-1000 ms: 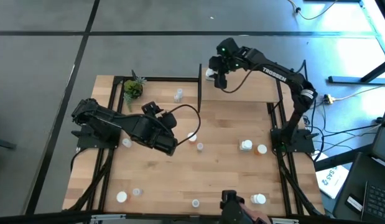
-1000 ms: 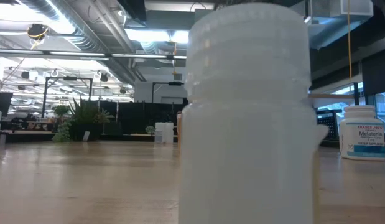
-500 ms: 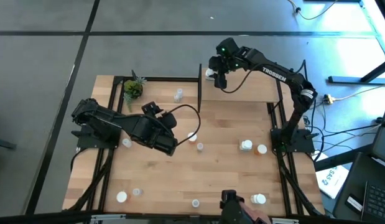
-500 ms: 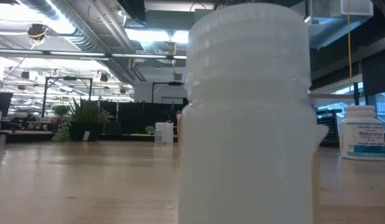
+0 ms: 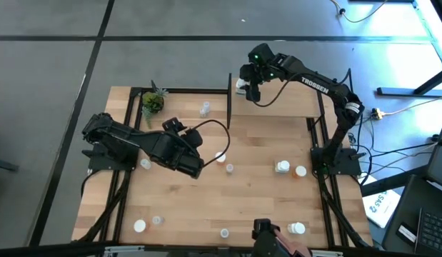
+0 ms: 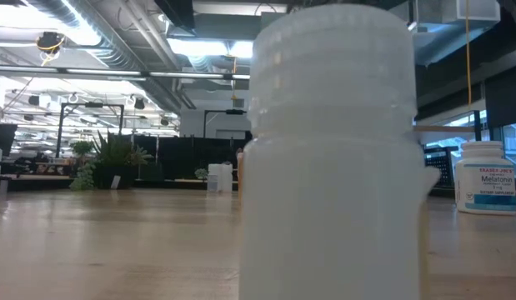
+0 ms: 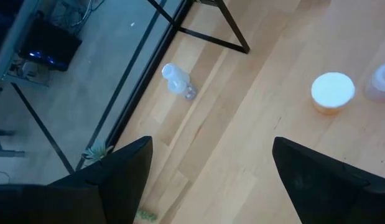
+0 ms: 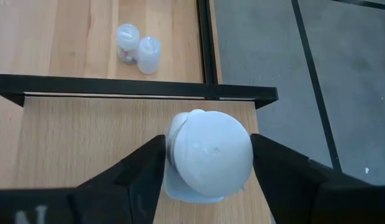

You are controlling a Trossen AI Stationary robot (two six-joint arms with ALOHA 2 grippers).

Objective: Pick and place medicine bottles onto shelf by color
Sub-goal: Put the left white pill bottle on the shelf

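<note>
An opaque white medicine bottle (image 8: pixel 209 155) stands upright on its base at the shelf's (image 8: pixel 86 137) far left corner. My right gripper (image 8: pixel 208 142) hovers over it from above, open, one finger close on each side of the cap; in the high view the gripper (image 5: pixel 245 87) covers most of the bottle. My left gripper (image 5: pixel 199 170) hangs open and empty over the table's middle, with an orange bottle with a white cap (image 7: pixel 333 92) off to its right. Other medicine bottles stand scattered on the tabletop, two clear ones (image 5: pixel 205 108) by the shelf's post. My right gripper's fingers (image 8: pixel 145 168) flank the white bottle's cap (image 8: pixel 180 143), slanting down from above. A thin sliver of gap shows beside one finger, so I cannot tell whether they touch it. The bottle stands upright on the shelf board.
A small green plant (image 5: pixel 153 102) stands at the table's far left. A white bottle (image 5: pixel 282 166) and an orange one (image 5: pixel 300 171) stand near the right arm's base; more stand along the near edge (image 5: pixel 139 225). One white bottle (image 6: pixel 333 150) fills the low view.
</note>
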